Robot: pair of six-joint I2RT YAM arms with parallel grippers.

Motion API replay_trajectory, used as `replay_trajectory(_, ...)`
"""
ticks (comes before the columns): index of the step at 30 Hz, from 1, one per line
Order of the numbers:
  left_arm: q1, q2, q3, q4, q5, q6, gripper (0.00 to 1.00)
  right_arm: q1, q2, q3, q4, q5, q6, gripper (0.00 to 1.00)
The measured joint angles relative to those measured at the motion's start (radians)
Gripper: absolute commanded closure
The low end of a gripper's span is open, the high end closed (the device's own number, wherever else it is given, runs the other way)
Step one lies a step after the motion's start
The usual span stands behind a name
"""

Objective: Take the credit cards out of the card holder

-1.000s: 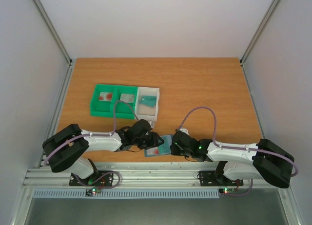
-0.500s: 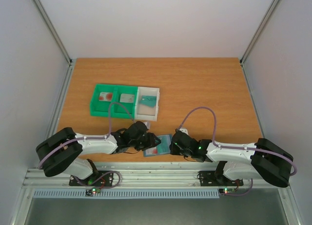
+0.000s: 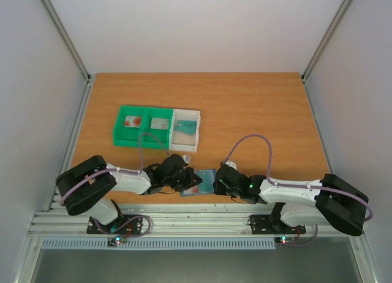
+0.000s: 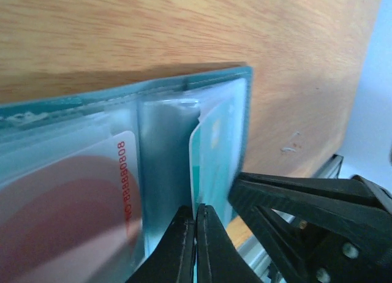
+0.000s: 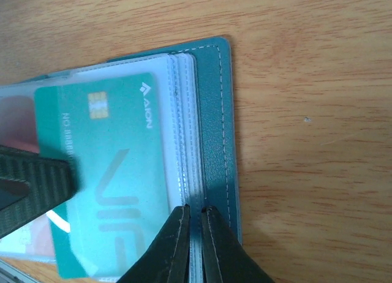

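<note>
Card holder (image 3: pixel 204 182) lies open at the near edge of the table (image 3: pixel 257 105). Left hand (image 4: pixel 196 234) is pinched tight on the edge of a teal card (image 5: pixel 110 173). Right hand (image 5: pixel 195 234) is clamped on the holder's cover. Three cards (image 3: pixel 131 121) lie in the far-left trays (image 3: pixel 144 109). The teal card and a red-marked card (image 4: pixel 61 203) are not yet out.

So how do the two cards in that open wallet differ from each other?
The teal card carries a gold chip and white lettering; the pale card shows a big red round mark and red digits. The teal card's edge is pinched by the left gripper; the pale card lies flat, gripped by nothing. Both sit at the open card holder.
</note>
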Motion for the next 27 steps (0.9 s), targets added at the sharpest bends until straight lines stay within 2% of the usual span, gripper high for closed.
replay_trajectory(2, 0.000, -0.019, -0.008, 0.018, 0.003, -0.010, 0.99, 0.000, 0.000, 0.000, 0.000, 0.000, 0.001, 0.91)
replay_trajectory(4, -0.001, -0.042, -0.014, 0.019, 0.000, -0.019, 0.85, 0.000, 0.000, 0.000, 0.000, 0.000, 0.002, 0.91)
replay_trajectory(5, -0.001, -0.053, -0.019, 0.018, -0.002, -0.021, 0.82, 0.000, 0.000, 0.000, 0.000, 0.000, 0.003, 0.91)
replay_trajectory(8, 0.000, -0.070, -0.037, 0.009, -0.013, -0.028, 0.99, 0.000, 0.001, 0.000, -0.001, 0.001, 0.003, 0.91)
replay_trajectory(9, 0.002, -0.072, -0.043, 0.003, -0.014, -0.024, 1.00, 0.000, 0.001, 0.000, -0.001, 0.002, 0.003, 0.91)
replay_trajectory(20, 0.019, -0.127, -0.076, -0.003, -0.013, -0.030, 1.00, 0.000, -0.002, 0.000, -0.005, 0.007, 0.018, 0.92)
replay_trajectory(27, 0.038, -0.270, -0.093, -0.134, -0.043, -0.018, 0.99, 0.000, -0.004, 0.002, -0.013, 0.008, 0.020, 0.92)
